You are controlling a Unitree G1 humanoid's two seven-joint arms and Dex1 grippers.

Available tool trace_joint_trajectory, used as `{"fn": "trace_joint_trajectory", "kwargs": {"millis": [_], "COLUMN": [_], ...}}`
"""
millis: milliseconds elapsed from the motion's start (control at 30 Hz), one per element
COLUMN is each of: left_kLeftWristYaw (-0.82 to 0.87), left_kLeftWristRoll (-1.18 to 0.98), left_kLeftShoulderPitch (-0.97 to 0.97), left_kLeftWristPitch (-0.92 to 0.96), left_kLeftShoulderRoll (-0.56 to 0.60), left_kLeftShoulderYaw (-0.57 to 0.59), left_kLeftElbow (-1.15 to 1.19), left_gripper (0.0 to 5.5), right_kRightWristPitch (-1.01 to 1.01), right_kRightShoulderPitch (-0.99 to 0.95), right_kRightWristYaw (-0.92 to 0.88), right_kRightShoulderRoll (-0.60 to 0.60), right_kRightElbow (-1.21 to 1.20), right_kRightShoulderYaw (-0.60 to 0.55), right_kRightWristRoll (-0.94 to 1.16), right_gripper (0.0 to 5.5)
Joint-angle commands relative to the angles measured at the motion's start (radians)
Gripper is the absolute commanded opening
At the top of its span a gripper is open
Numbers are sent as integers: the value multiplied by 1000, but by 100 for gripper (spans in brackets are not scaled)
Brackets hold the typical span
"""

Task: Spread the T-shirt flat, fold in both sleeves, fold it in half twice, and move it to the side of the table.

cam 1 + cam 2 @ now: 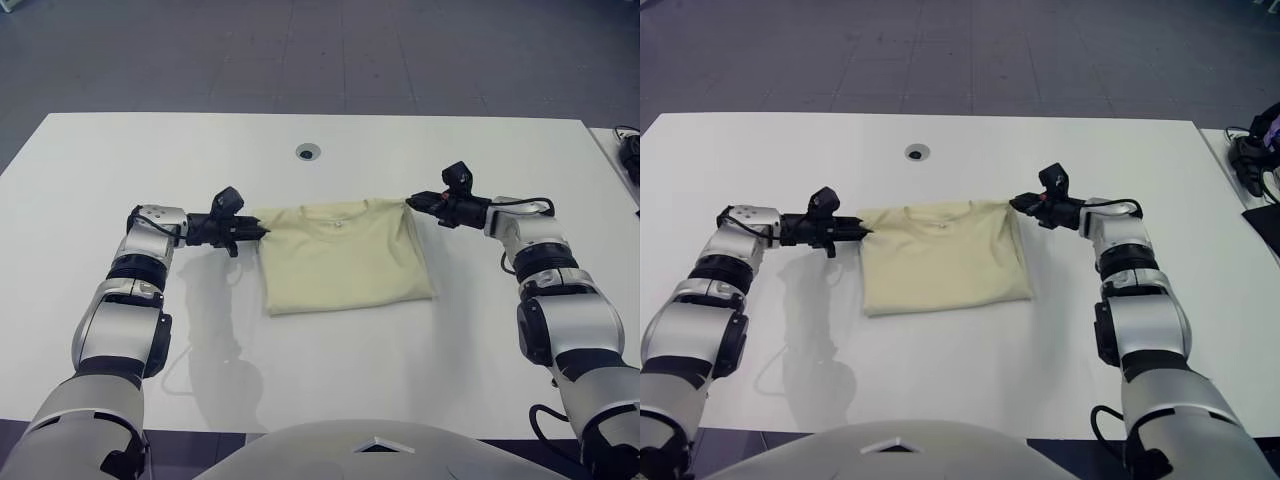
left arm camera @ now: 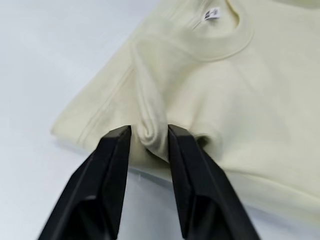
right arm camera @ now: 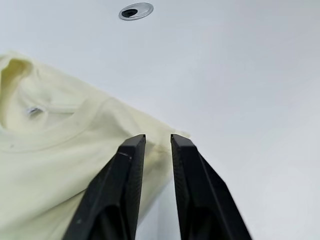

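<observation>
Counting up first: one pale yellow T-shirt, one white table, one round cable hole in the tabletop, two grippers.

Finding the T-shirt around the middle of the table, folded down to a rough rectangle, collar along the far edge, little tag showing inside the neck. Sitting well short of the cable hole, nowhere near touching it.

Checking the left gripper next: parked at the collar-side corner on the robot's left, closed down to a narrow gap and pinching a bunched ridge of fabric between both black fingers. Definitely got cloth in there.

Moving on to the right gripper: parked at the opposite collar-side corner, fingers parted just a sliver, no fabric visibly caught between them. Tips right over the edge of that corner, with the corner itself drawn to a small point toward them in the head views. Hard to say whether actually touching the cloth or hovering just above it, so calling it slightly open with nothing held.

Reaching in from opposite sides, both arms, with the shirt between them.
</observation>
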Motion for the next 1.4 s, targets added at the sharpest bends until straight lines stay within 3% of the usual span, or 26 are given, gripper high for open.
{"fn": "trace_joint_trajectory", "kwargs": {"millis": [33, 200, 300, 500, 667, 767, 967, 1167, 1400], "left_kLeftWristYaw": [75, 106, 148, 325, 342, 313, 324, 329, 293], "left_kLeftWristRoll": [-7, -143, -174, -15, 121, 173, 284, 307, 295], "left_kLeftShoulderPitch": [-11, 20, 91, 335, 520, 614, 697, 702, 718], "left_kLeftWristPitch": [28, 59, 89, 85, 90, 90, 20, -38, -178], "left_kLeftShoulderRoll": [12, -15, -31, -31, 7, 56, 122, 170, 304], "left_kLeftShoulderYaw": [62, 208, 226, 108, -40, -100, -181, -187, -152], "left_kLeftElbow": [25, -170, -354, -785, -1082, -1212, -1209, -1156, -1114], "left_gripper": [197, 288, 348, 452, 539, 540, 540, 540, 540], "right_kRightWristPitch": [7, 72, 10, -233, -324, -347, -334, -306, -333], "right_kRightShoulderPitch": [-59, 79, 205, 265, 248, 236, 228, 218, 186], "right_kRightWristYaw": [-136, -52, -74, -321, -427, -476, -536, -528, -512], "right_kRightShoulderRoll": [3, 17, 8, -14, -49, -70, -56, -41, -48], "right_kRightElbow": [16, -314, -524, -512, -430, -420, -382, -470, -506], "right_kRightShoulderYaw": [-124, -74, 33, 252, 372, 371, 312, 224, 225], "right_kRightWristRoll": [57, 54, -51, -427, -628, -660, -621, -525, -535], "right_gripper": [168, 256, 312, 412, 493, 533, 537, 537, 537]}}
